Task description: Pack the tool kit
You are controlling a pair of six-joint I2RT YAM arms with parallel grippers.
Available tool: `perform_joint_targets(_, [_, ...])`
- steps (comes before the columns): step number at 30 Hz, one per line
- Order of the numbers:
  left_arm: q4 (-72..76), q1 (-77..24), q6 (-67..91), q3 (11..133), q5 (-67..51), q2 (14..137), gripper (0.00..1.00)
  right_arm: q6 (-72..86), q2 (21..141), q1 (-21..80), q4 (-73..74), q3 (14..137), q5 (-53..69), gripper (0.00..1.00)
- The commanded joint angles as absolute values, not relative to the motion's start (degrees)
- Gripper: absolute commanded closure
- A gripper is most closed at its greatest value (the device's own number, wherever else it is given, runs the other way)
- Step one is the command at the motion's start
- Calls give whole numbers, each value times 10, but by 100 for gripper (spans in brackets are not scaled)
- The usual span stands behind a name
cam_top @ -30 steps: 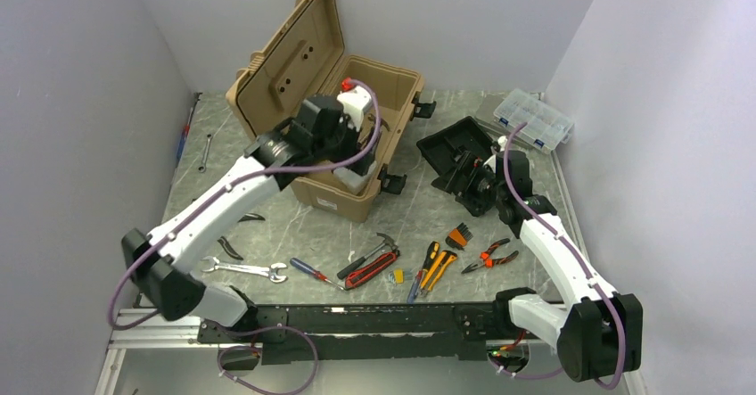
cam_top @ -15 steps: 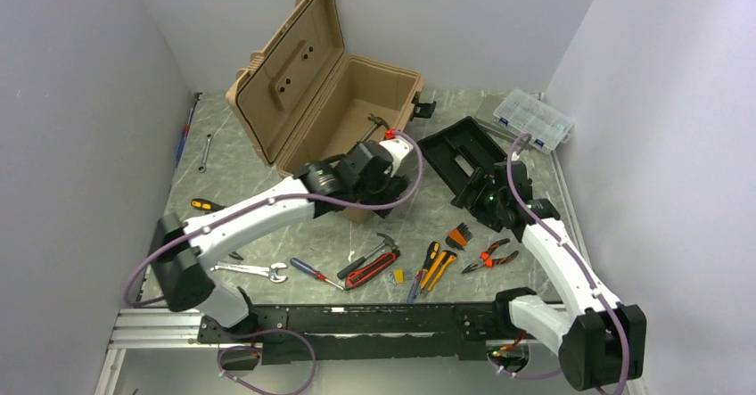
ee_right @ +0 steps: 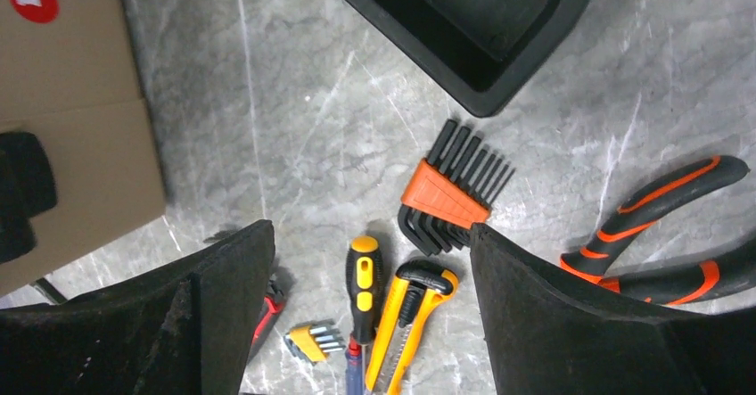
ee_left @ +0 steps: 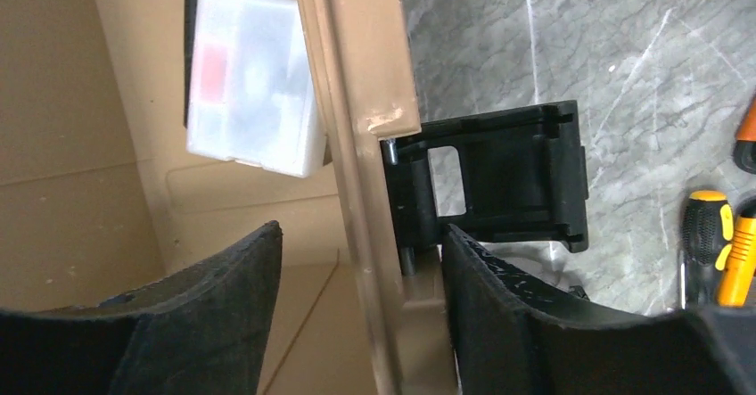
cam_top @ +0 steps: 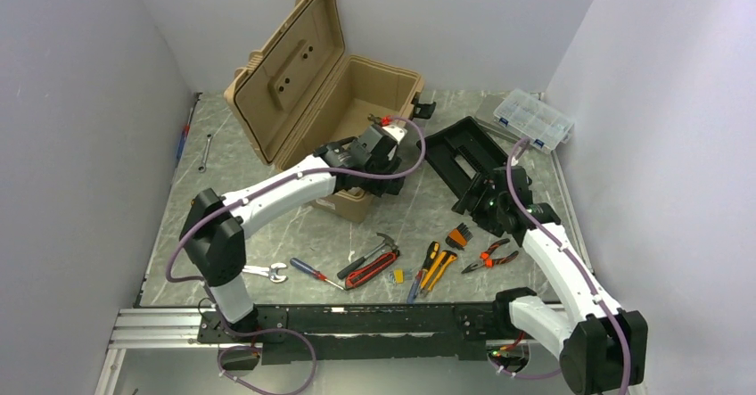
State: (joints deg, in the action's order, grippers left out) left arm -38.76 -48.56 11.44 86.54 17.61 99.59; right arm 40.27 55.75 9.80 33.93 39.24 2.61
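— At the rear of the table [cam_top: 299, 234] we note the tan toolbox [cam_top: 294, 69], lid up. Left gripper [ee_left: 357, 248]?
— Spread wide, astride its front wall. Right gripper [ee_right: 370, 234] spread, empty, above the hex keys [ee_right: 450, 194].

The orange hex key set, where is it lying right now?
The hex key set lies on the right side of the top view, between the black insert tray and the yellow utility knife, left of the pliers.
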Motion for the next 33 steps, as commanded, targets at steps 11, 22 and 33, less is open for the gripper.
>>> perform_joint_targets(11, [-359, -406, 106, 768, 202, 917, 31, 460, 574, 179, 389, 384, -7, 34])
perform_joint_targets(22, [-288, -454, 57, 721, 203, 774, 1, 583, 651, 361, 369, 400, -87, 41])
perform_joint_targets(33, [-329, -539, 69, 714, 197, 644, 2, 604, 742, 408, 347, 412, -135, 51])
